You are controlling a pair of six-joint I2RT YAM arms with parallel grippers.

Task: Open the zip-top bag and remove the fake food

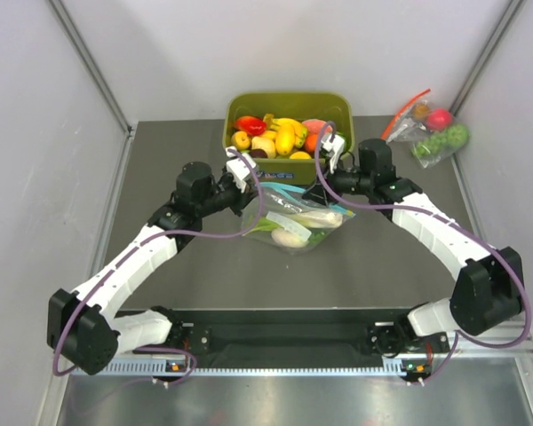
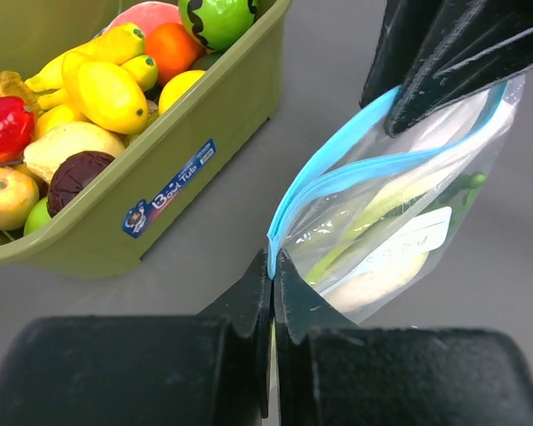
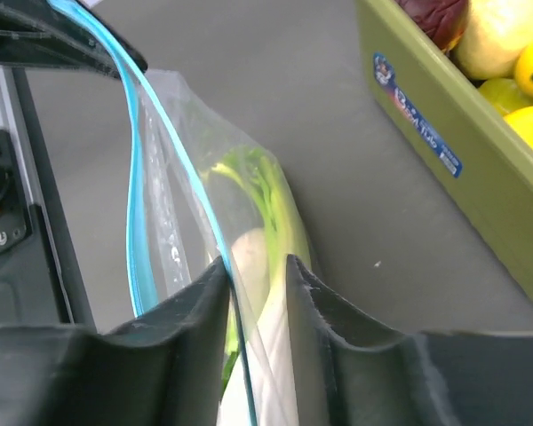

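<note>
The zip-top bag hangs between my two grippers in front of the bin, its blue-green strip parted into two lines. Inside are the leek and the white radish. My left gripper is shut on the strip's end. The bag and its white label show beyond it. My right gripper is at the other end; its jaws stand a narrow gap apart. One bag wall passes between them, and the leek shows through it.
An olive bin of red, yellow and orange toy fruits stands just behind the bag; it also shows in the left wrist view and the right wrist view. A second clear bag with a red zip lies at the back right.
</note>
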